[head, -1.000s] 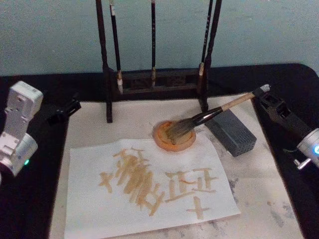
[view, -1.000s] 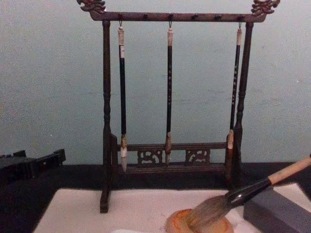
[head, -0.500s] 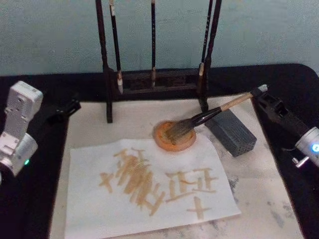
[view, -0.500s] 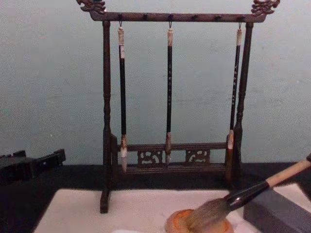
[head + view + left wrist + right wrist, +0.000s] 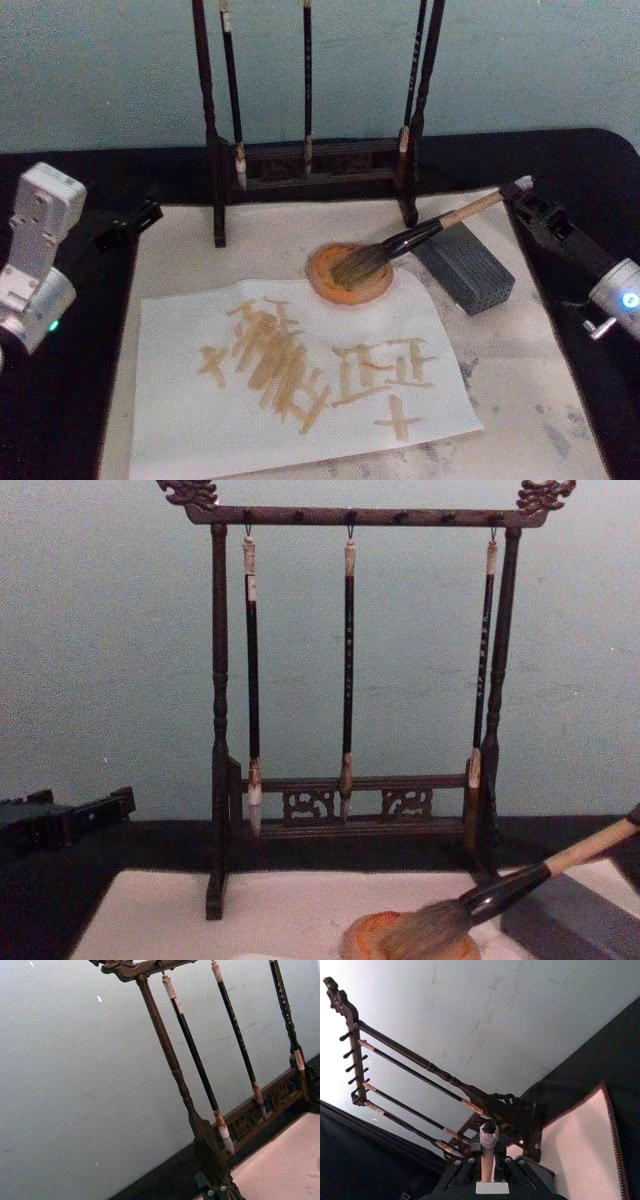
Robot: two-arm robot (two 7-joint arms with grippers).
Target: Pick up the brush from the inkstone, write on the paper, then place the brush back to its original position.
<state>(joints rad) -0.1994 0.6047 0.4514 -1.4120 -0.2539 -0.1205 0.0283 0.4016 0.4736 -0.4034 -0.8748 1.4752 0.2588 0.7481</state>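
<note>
The brush (image 5: 400, 243) slants down from right to left, its grey-brown bristles resting in the round orange-brown inkstone (image 5: 322, 275). My right gripper (image 5: 522, 192) is shut on the top end of the tan handle, out at the pale mat's right edge. In the right wrist view the handle (image 5: 487, 1152) runs straight between the fingers. From the chest the brush (image 5: 500, 888) lies low with its head on the inkstone (image 5: 365, 932). The paper (image 5: 200, 400) lies in front of the dish, covered with tan strokes. My left gripper (image 5: 130, 225) rests open at the far left.
A grey rectangular block (image 5: 470, 270) sits just under the brush's handle, right of the dish. Behind stands a dark wooden rack (image 5: 215, 150) with three slim brushes (image 5: 349, 660) hanging. A pale felt mat (image 5: 520, 380) covers the black table.
The right gripper has dropped slightly and eased to the left, so the brush handle lies lower and flatter and the bristles settle further into the inkstone. The left arm is still.
</note>
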